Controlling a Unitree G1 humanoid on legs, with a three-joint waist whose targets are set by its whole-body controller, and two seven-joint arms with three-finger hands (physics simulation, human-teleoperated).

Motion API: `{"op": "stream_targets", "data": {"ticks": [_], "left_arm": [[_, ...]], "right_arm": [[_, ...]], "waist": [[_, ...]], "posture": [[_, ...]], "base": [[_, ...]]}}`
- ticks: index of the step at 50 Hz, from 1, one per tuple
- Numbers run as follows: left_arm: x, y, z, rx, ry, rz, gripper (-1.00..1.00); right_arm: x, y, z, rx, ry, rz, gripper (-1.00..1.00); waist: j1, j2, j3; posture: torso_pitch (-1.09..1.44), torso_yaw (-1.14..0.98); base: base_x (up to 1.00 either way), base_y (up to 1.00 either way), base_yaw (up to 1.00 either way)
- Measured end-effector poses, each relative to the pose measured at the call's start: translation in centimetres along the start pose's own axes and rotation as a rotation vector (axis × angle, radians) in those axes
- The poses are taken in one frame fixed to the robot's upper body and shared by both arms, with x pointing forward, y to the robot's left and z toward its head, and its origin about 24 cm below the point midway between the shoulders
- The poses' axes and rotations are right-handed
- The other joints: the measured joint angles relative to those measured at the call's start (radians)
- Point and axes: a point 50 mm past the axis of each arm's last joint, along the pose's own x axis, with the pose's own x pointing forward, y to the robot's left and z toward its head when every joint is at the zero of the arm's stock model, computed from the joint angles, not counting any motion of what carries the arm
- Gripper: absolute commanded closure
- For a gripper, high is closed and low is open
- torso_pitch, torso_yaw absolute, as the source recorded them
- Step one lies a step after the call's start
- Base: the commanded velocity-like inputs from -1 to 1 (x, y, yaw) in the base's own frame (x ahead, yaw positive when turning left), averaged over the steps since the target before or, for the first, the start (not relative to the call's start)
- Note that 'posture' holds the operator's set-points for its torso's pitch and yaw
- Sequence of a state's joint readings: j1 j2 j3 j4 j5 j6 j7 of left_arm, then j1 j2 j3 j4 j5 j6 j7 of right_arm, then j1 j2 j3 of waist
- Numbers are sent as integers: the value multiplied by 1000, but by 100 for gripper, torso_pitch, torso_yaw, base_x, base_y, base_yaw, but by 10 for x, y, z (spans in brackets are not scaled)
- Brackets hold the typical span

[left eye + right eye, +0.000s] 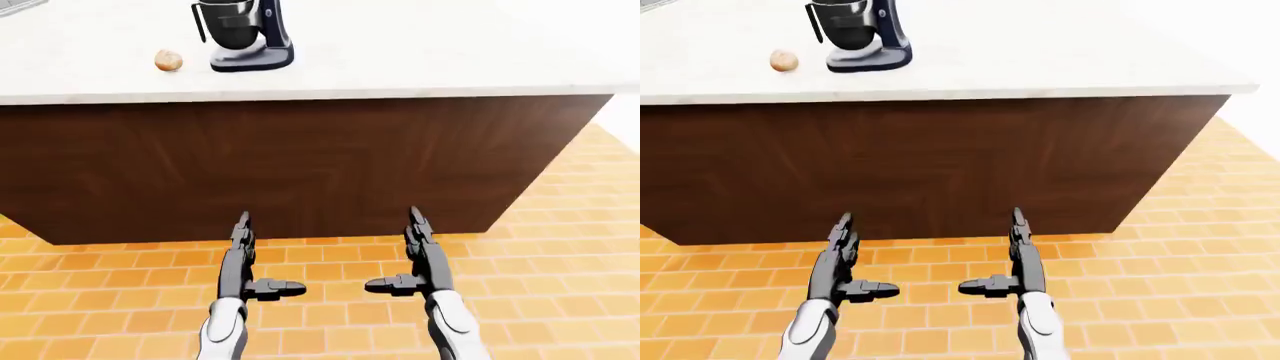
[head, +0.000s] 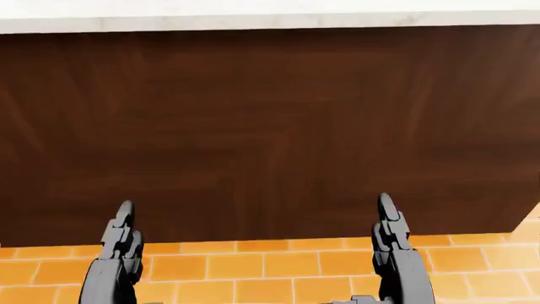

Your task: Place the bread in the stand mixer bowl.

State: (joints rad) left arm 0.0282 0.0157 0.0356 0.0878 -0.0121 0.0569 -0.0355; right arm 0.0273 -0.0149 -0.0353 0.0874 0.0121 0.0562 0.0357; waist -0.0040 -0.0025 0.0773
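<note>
Currently the bread (image 1: 168, 61), a small round roll, is seen on the white surface (image 1: 420, 60), just left of the stand mixer (image 1: 245, 37) with its bowl (image 1: 225, 22). It is judged light, soft and easily crushed, best cupped gently around its sides. The left robot hand (image 1: 245, 259) and right robot hand (image 1: 415, 255) are held low, fingers extended, nothing grasped.
</note>
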Motion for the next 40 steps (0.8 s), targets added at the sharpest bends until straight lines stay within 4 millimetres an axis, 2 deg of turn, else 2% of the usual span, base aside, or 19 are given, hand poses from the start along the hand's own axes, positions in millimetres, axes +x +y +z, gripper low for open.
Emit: {"op": "stream_targets", "data": {"ticks": [1,3,5,7,10,13,22,27,30,35,40], "left_arm": [[0,1,5,2,-20,0,-100],[3,2,24,8,-109,3,-100],[5,4,27,11,-138,13,-100],[2,6,22,13,-115,21,-100],[3,6,20,19,-93,27,-100],[3,5,27,28,-106,24,-100],[-4,9,78,47,-232,32,-100],[-8,10,107,65,-295,44,-100],[-10,5,126,73,-326,40,-100],[-25,-11,157,83,-408,-7,-100],[-33,-17,164,95,-427,-29,-100]], "right_arm": [[-1,0,5,-1,-17,-1,-100],[1,-2,24,-5,-100,-9,-100],[1,-3,29,-5,-128,-17,-100],[-2,-4,26,-10,-112,-23,-100],[-1,-4,29,-23,-97,-27,-100],[1,-1,36,-39,-107,-18,-100],[-2,3,86,-134,-267,-14,-100],[-8,-1,106,-175,-312,-41,-100],[-16,3,121,-199,-355,-38,-100],[-33,5,149,-224,-458,-39,-100],[-42,4,163,-254,-510,-64,-100]], "waist": [[-1,-4,-10],[6,-3,-59],[7,-10,-41],[7,-9,-53],[7,-6,-52],[7,-5,-55],[10,-4,-75],[10,-3,-74],[9,-3,-71],[9,-3,-69],[7,-4,-69]], "posture": [[0,0],[0,0],[0,0],[0,0],[0,0],[0,0],[0,0],[0,0],[0,0],[0,0],[0,0]], "base": [[0,0,0],[0,0,0],[0,0,0],[0,0,0],[0,0,0],[0,0,0],[0,0,0],[0,0,0],[0,0,0],[0,0,0],[0,0,0]]}}
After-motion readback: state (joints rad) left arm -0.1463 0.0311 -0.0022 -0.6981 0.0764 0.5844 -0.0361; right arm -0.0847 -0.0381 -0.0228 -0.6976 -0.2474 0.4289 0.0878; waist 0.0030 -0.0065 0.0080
